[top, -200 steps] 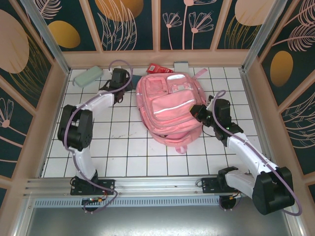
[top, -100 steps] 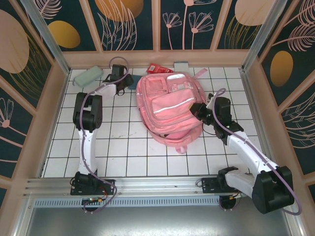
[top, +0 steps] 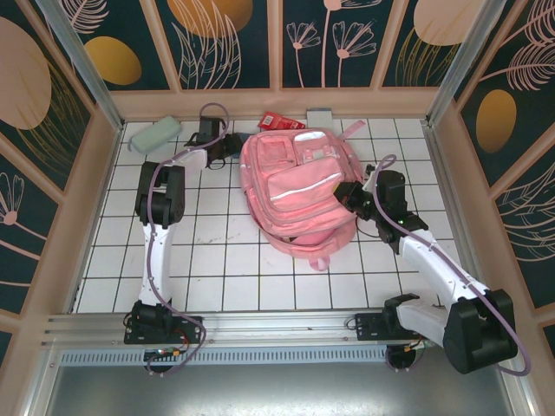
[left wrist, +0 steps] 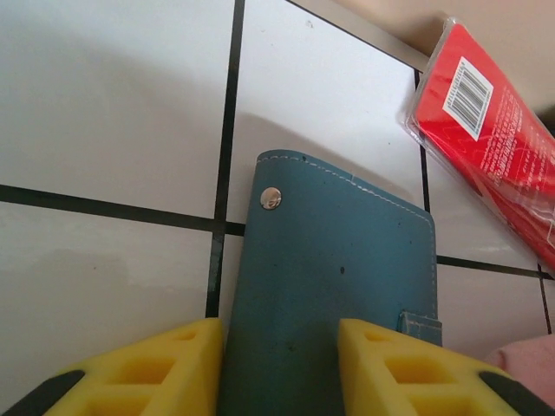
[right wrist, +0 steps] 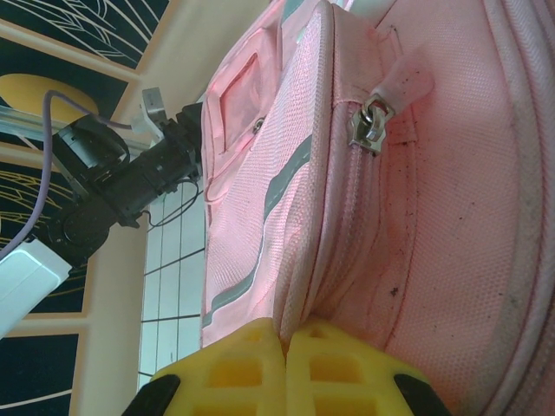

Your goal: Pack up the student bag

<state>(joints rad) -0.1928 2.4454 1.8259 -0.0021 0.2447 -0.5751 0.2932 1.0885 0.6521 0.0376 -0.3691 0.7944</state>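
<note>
The student bag lies flat in the middle of the far half of the white tiled table, its top edge close to the back wall, with open tiles on its near and left sides. The right gripper is pressed together at the bag's right side seam. The left gripper stands spread over a blue snap case near the bag's far-left corner. Just beside the case is a red packet with a white barcode label, its small print unreadable.
</note>
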